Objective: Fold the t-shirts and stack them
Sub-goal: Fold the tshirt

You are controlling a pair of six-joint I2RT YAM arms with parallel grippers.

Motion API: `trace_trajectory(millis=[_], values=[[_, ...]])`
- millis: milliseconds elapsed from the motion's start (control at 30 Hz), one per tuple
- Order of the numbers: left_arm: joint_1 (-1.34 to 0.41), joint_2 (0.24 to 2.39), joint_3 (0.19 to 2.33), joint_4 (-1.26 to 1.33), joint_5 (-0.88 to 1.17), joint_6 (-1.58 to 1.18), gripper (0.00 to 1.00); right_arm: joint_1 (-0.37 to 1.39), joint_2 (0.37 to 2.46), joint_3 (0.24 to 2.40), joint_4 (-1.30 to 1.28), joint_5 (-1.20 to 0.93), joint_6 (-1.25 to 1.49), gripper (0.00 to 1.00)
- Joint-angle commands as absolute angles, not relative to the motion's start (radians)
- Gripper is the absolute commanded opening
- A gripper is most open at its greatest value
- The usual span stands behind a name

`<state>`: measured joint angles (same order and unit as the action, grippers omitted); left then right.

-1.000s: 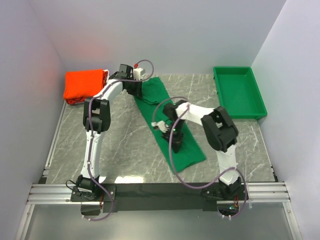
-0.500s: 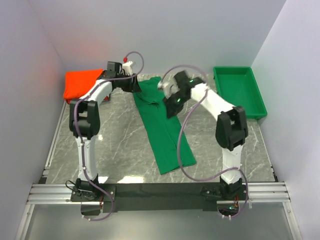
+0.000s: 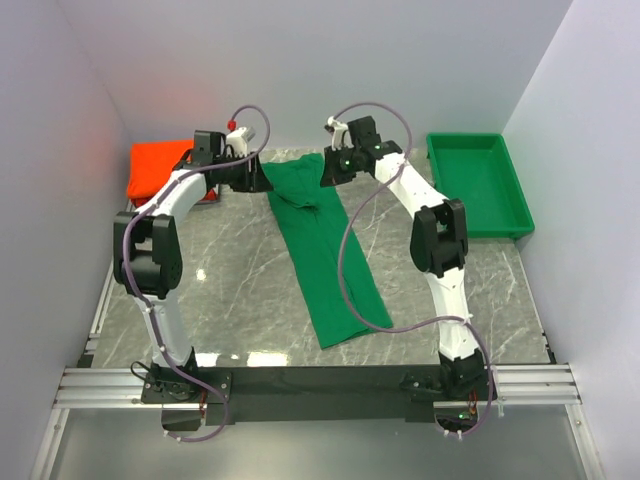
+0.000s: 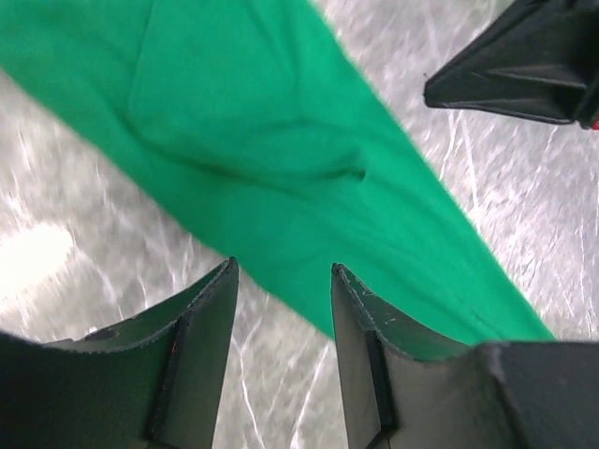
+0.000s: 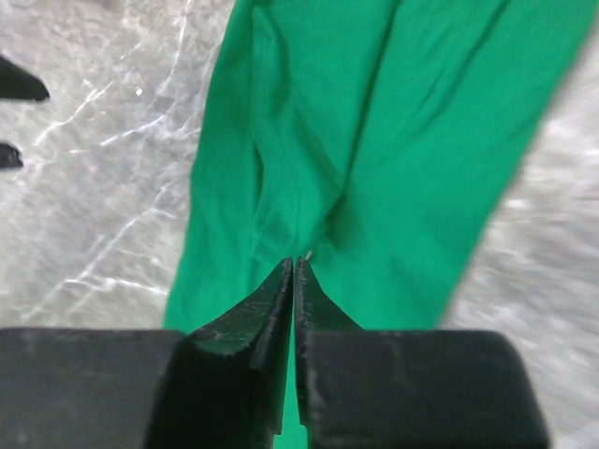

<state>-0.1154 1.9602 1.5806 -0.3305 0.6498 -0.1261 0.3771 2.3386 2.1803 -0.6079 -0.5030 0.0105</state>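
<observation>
The dark green t-shirt (image 3: 328,262) lies folded into a long strip running from the far middle of the table towards the near right. Its far end is bunched between my two grippers. My left gripper (image 3: 262,180) is open at the strip's far left edge. In the left wrist view its jaws (image 4: 283,271) stand apart over the cloth's edge (image 4: 243,122), holding nothing. My right gripper (image 3: 325,172) is shut at the strip's far right corner. In the right wrist view its tips (image 5: 301,262) sit over the green cloth (image 5: 402,140), with no cloth seen between them. The orange-red shirts (image 3: 155,165) lie stacked at the far left.
A rigid green tray (image 3: 480,185) stands at the far right against the wall. Walls close the table at the back and on both sides. The right gripper's black body (image 4: 524,61) shows in the left wrist view, close to the left gripper.
My right gripper has moved from the middle of the green shirt up to its far end. My left gripper has shifted left. The shirt strip's near end has shifted left.
</observation>
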Motion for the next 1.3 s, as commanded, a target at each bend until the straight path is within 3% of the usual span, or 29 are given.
trace_trajectory(millis=[0,100,500,767,933,1167,1267], values=[[-0.106,1.888,1.549,-0.350,0.660,-0.138,0.50,0.380,2.368,2.167,-0.485,-0.610,0.182,0.09],[-0.100,1.878,1.529,-0.359,0.653,-0.133,0.49,0.379,2.396,2.163,-0.462,-0.673,0.224,0.04],[-0.092,1.893,1.519,-0.405,0.643,-0.118,0.49,0.379,2.462,2.095,-0.408,-0.795,0.308,0.02],[-0.091,1.910,1.517,-0.437,0.655,-0.118,0.48,0.364,2.528,1.996,-0.419,-0.799,0.322,0.00],[-0.091,1.928,1.517,-0.448,0.672,-0.126,0.48,0.357,2.531,2.043,-0.457,-0.778,0.313,0.00],[-0.110,1.947,1.554,-0.387,0.713,-0.161,0.47,0.353,2.346,2.063,-0.615,-0.896,0.203,0.05],[-0.152,1.980,1.572,-0.361,0.704,-0.190,0.46,0.344,2.202,1.962,-0.707,-0.841,0.076,0.07]])
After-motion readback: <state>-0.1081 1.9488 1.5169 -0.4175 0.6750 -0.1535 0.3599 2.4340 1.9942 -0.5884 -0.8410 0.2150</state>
